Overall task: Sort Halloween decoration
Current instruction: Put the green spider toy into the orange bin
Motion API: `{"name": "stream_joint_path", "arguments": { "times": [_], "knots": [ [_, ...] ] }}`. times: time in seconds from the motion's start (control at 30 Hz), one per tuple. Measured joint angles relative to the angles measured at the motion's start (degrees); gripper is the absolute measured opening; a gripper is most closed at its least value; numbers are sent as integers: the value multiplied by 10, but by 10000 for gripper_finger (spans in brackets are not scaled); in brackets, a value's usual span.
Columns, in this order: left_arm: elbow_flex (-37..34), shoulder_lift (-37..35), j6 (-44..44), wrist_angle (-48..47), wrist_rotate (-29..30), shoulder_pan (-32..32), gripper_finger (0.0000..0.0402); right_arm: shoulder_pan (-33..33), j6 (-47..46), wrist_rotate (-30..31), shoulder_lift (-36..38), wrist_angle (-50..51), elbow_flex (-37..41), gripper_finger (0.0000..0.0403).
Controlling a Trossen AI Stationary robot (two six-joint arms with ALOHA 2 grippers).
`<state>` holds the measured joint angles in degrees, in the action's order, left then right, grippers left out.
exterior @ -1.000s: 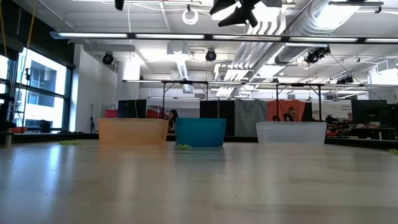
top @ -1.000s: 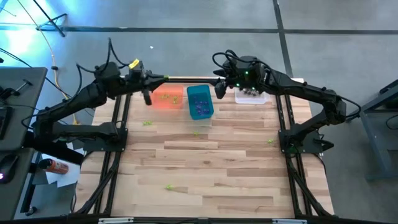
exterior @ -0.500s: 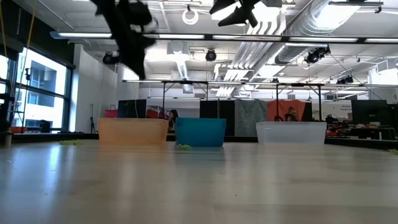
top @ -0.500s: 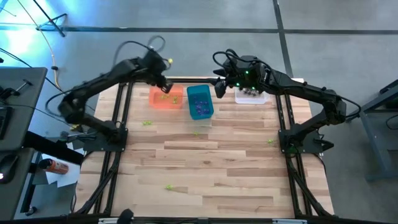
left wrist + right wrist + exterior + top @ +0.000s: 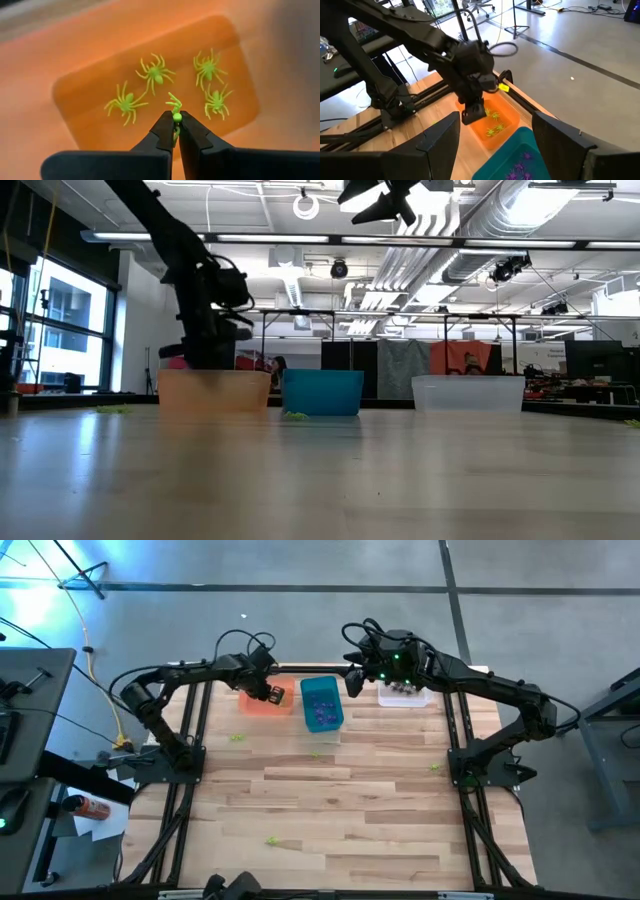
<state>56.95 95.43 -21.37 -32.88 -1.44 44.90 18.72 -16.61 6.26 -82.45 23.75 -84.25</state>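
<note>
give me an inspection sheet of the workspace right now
surface: wooden table, planks bare in the middle.
job's things: orange bin holds four yellow-green spiders; teal bin holds purple spiders; clear bin holds dark pieces; stray yellow-green spiders lie on the table.
clutter: nothing seen on the table.
grippers: left gripper above the orange bin, fingers shut on a yellow-green spider; right gripper open, between teal and clear bins.
cables: loops on the left arm and right arm.
surroundings: side desk at left; office room beyond.
</note>
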Motion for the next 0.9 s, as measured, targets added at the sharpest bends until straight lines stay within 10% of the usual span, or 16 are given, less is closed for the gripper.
{"name": "stream_joint_path", "arguments": {
  "times": [0.43,0.9],
  "knots": [
    [0,51,-26,8,7,-8,11,0,1,0,0,5,0,244],
    [56,46,-12,-38,18,-15,131,0,16,0,0,18,0,244]
  ]
}}
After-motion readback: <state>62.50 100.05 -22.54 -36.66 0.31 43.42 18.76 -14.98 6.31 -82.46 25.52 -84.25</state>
